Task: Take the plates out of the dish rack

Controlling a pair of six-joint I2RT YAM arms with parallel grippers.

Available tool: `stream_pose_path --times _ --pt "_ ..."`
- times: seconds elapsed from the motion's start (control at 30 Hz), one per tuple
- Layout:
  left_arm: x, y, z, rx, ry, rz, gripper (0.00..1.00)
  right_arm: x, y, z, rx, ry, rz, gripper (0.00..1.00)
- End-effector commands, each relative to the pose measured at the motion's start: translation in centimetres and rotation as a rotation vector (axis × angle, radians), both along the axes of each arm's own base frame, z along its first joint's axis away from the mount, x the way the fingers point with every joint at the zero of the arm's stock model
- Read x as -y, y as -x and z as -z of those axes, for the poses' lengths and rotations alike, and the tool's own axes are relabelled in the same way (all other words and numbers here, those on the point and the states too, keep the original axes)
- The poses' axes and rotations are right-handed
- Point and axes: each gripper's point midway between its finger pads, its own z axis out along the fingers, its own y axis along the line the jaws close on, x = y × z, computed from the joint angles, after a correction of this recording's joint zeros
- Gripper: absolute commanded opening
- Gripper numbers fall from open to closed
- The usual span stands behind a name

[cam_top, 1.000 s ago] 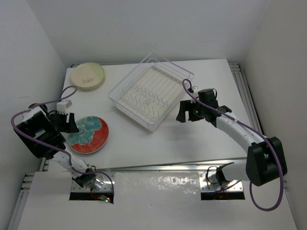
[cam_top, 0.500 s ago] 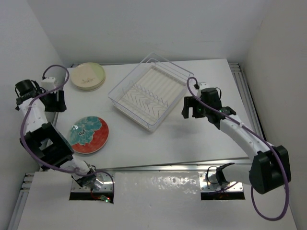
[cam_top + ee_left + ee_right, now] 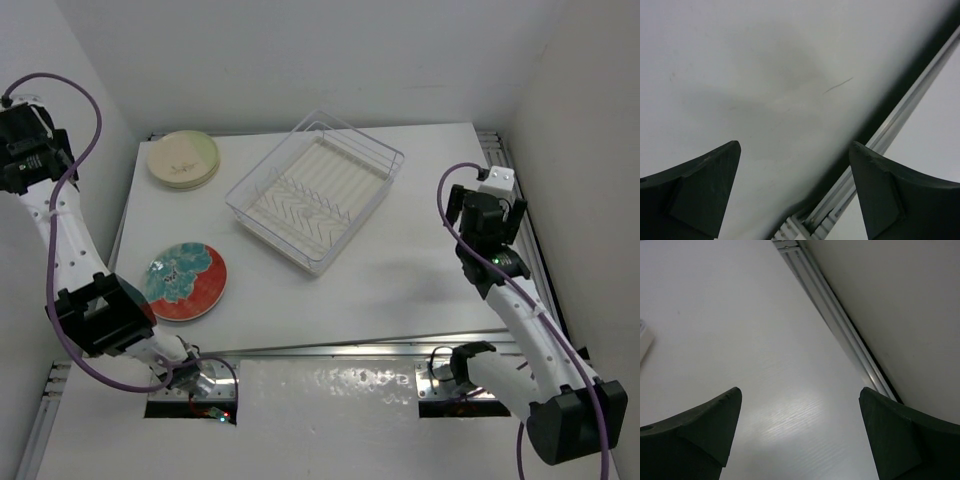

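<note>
Now, dish rack (image 3: 315, 190) in the middle of the table (image 3: 400, 270), pale plates (image 3: 183, 158) stacked at its far-left corner, red-and-teal plate (image 3: 185, 281) flat near the left edge, left gripper (image 3: 793, 150) spread wide at far left, right gripper (image 3: 800, 392) spread wide by the right edge.

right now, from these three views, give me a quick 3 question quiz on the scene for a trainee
1. True or false: the dish rack is empty.
2. Where is the red-and-teal plate? A) standing in the rack's slots B) lying flat on the table, left of the rack C) held between the right arm's fingers
3. Fill in: the left gripper and the right gripper are both ____, with nothing between the fingers.

Key: 1 true; 2 B; 3 open.
</note>
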Motion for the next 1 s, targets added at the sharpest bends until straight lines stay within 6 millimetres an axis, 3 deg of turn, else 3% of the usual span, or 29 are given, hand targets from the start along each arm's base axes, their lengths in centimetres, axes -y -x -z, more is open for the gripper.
stream_pose_path --times 0.0,0.07,0.3,0.97 --pt "-0.9 3.2 0.5 -0.052 -0.032 -0.17 0.88 2.1 0.3 -1.1 0.041 0.035 0.074 0.99" --pt "-0.7 4.4 1.1 -0.071 -0.037 -0.201 0.93 1.9 0.0 -1.1 0.046 0.034 0.051 0.99" --pt "0.0 5.7 1.1 -0.046 -0.049 -0.212 0.93 1.2 -0.6 -0.3 0.032 0.021 0.005 0.99" --pt "0.7 6.0 0.9 -0.04 -0.049 -0.177 0.93 0.5 -0.8 0.8 0.012 0.004 -0.036 0.99"
